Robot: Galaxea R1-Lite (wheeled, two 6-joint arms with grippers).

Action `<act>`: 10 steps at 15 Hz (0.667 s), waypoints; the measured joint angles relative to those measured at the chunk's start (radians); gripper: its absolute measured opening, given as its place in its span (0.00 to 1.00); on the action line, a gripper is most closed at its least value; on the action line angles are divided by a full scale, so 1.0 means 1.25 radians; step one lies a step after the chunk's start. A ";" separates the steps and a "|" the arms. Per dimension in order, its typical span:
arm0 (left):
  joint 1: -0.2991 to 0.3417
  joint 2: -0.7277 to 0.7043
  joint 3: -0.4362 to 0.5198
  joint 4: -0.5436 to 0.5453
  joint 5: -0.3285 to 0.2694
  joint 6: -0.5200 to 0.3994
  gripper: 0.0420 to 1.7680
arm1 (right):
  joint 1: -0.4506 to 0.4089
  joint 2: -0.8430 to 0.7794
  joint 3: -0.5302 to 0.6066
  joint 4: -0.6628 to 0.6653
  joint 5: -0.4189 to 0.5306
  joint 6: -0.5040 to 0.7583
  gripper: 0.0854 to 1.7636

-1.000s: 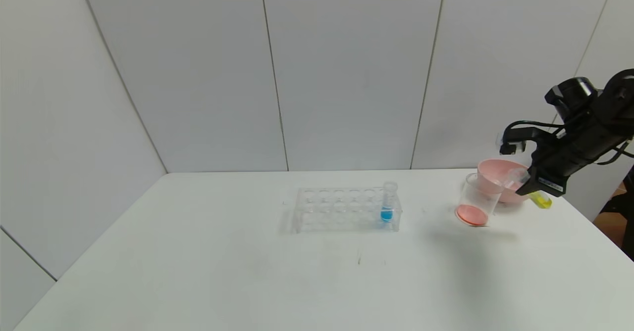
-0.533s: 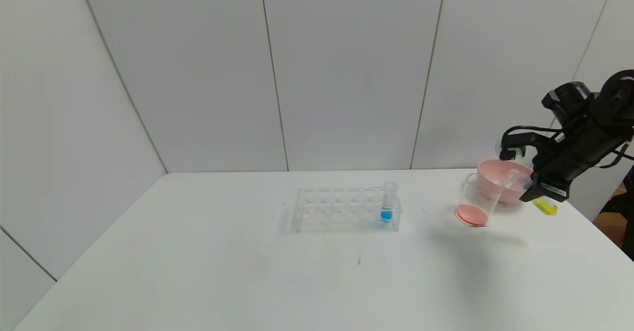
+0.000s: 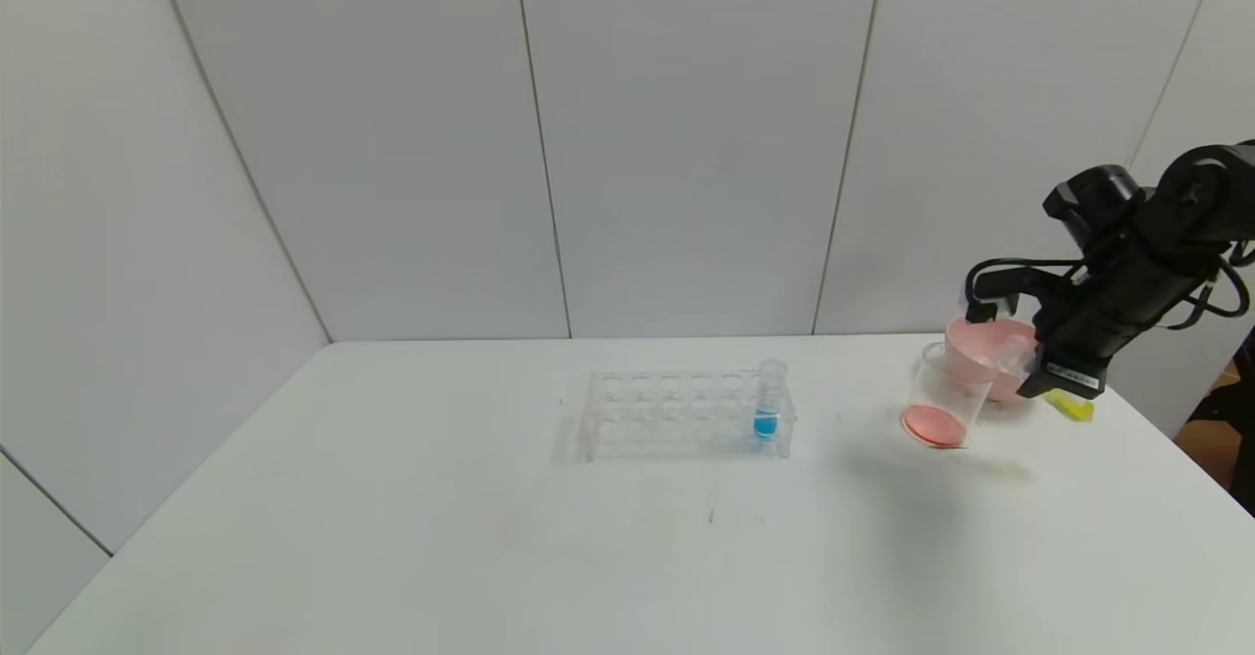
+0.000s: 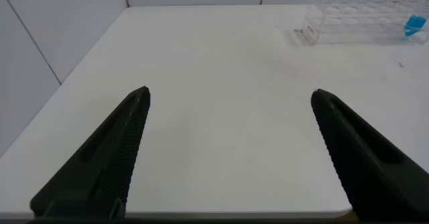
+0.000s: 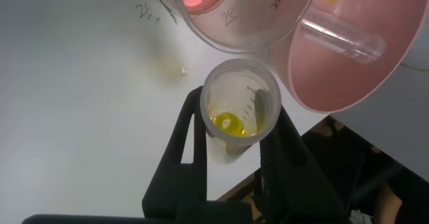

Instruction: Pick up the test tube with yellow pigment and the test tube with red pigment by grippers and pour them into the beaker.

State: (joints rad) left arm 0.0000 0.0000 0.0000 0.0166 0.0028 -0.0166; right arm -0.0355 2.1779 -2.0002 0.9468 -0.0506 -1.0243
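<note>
My right gripper (image 3: 1041, 378) is shut on the test tube with yellow pigment (image 3: 1067, 407), held tilted at the far right of the table. Its open mouth points at the rim of the beaker (image 3: 943, 395) and its yellow end is lower, away from the beaker. In the right wrist view the yellow liquid sits deep inside the tube (image 5: 239, 108), between the fingers (image 5: 192, 117). The beaker (image 5: 231, 41) holds orange-red liquid at its bottom. A tube with red pigment is out of view. My left gripper (image 4: 231, 96) hangs open over the table's front left.
A pink bowl (image 3: 980, 339) stands right behind the beaker, and a clear tube (image 5: 342, 39) with no liquid showing lies in it. A clear rack (image 3: 677, 415) at mid-table holds a tube with blue liquid (image 3: 766, 406). The table's right edge is near the gripper.
The right arm has barely moved with the yellow tube in it, while the tube's mouth stays by the beaker's rim. Nothing else has moved.
</note>
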 joint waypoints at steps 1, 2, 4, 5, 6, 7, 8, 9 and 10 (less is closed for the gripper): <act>0.000 0.000 0.000 0.000 0.000 0.000 0.97 | 0.006 0.001 0.000 -0.012 -0.014 0.001 0.25; 0.000 0.000 0.000 0.000 0.000 0.000 0.97 | 0.012 0.002 0.000 -0.019 -0.027 0.002 0.25; 0.000 0.000 0.000 0.000 0.000 0.000 0.97 | 0.023 0.004 0.000 -0.043 -0.064 0.002 0.25; 0.000 0.000 0.000 0.000 0.000 0.000 0.97 | 0.028 0.005 0.000 -0.054 -0.077 0.001 0.25; 0.000 0.000 0.000 0.000 0.000 0.000 0.97 | 0.032 0.006 0.000 -0.063 -0.091 0.002 0.25; 0.000 0.000 0.000 0.000 0.000 0.000 0.97 | 0.037 0.008 0.000 -0.072 -0.118 0.000 0.25; 0.000 0.000 0.000 0.000 0.000 0.000 0.97 | 0.042 0.009 0.000 -0.080 -0.140 -0.001 0.25; 0.000 0.000 0.000 0.000 0.000 0.000 0.97 | 0.047 0.011 0.000 -0.085 -0.154 -0.002 0.25; 0.000 0.000 0.000 0.000 0.000 0.000 0.97 | 0.052 0.013 0.000 -0.090 -0.165 -0.002 0.25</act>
State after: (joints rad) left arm 0.0000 0.0000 0.0000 0.0170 0.0032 -0.0166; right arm 0.0294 2.1947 -2.0002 0.8349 -0.2574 -1.0270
